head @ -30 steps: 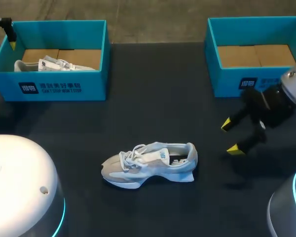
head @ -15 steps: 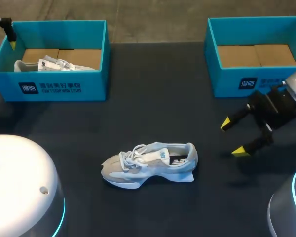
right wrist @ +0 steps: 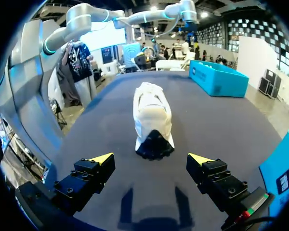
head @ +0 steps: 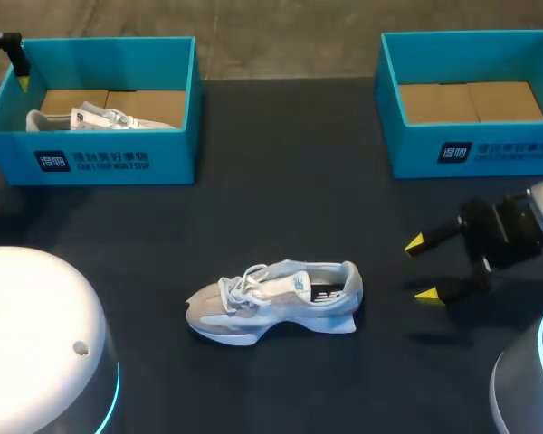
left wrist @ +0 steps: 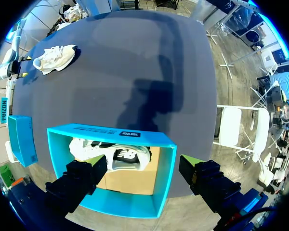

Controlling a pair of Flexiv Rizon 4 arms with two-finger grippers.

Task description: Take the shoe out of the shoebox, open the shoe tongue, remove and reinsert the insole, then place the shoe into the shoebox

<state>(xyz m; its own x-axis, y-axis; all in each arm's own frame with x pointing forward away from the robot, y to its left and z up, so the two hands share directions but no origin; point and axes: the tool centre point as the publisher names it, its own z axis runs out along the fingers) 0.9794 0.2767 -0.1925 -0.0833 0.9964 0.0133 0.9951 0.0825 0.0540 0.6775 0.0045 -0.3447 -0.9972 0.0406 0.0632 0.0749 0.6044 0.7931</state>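
A pale grey shoe point(head: 273, 301) stands upright on its sole near the middle of a dark table point(head: 281, 181), out of any box. Its toe points toward the robot's left and its heel toward the right claw point(head: 422, 268). That claw hovers low over the table near the heel, not touching it, with its two yellow tips spread apart and nothing between them. From its own wrist camera the shoe sits straight ahead, heel nearest (the laces look tied and the tongue lies flat).

The left claw point(left wrist: 144, 166) hangs above the left box point(head: 118, 158), fingers wide apart and empty. A second shoe point(head: 100, 117) lies inside that box. The right box point(head: 471, 149) holds only a cardboard floor.

The step in hand appears to be opening the tongue. The next move likely calls for one claw to steady the heel while the other lifts the tongue.
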